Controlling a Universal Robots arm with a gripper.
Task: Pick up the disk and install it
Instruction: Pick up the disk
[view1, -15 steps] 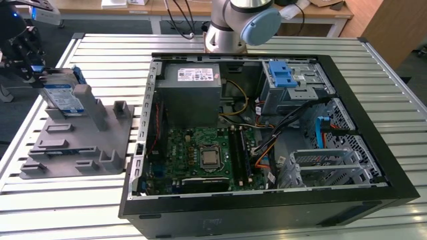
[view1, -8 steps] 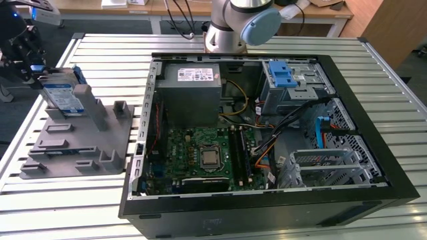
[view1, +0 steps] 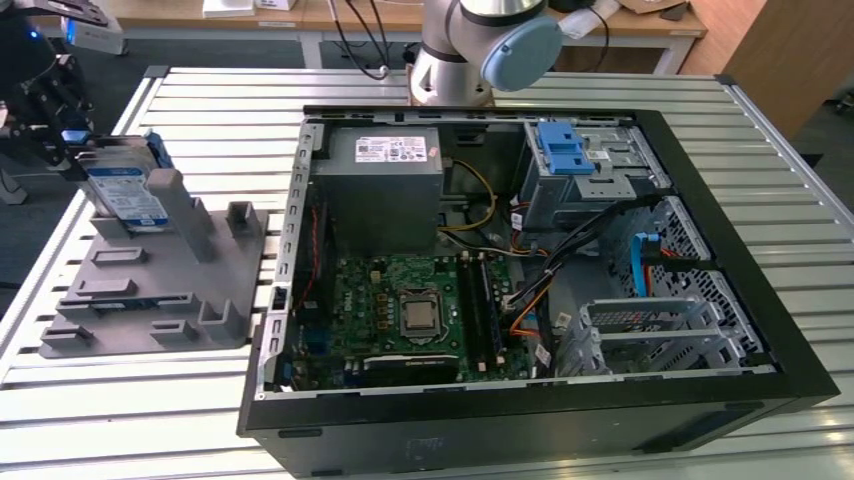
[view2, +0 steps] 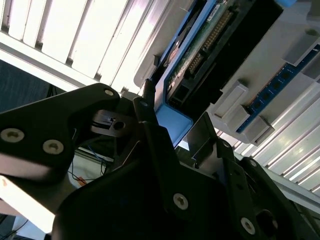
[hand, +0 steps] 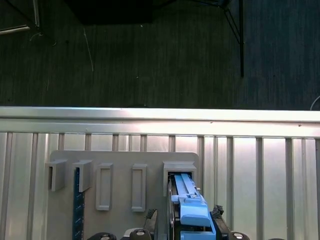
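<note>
1. The disk (view1: 127, 192) stands upright in a slot of the grey holder (view1: 134, 290), at the exterior view's left, beside the open computer case (view1: 534, 435).
2. In the first wrist view, the gripper (hand: 184, 221) straddles the disk's blue carrier with its jaws spread. It apparently has not clamped.

Silver-grey tubular arm (view1: 454, 45) with rounded pale blue joint cap (view1: 523, 52). Matte black gripper (view2: 176, 105) built of flat angular link plates (view2: 50, 130), fastened with round silver screw heads (view2: 180, 201); one recessed dark bolt (view2: 118, 125) at a pivot.
</note>
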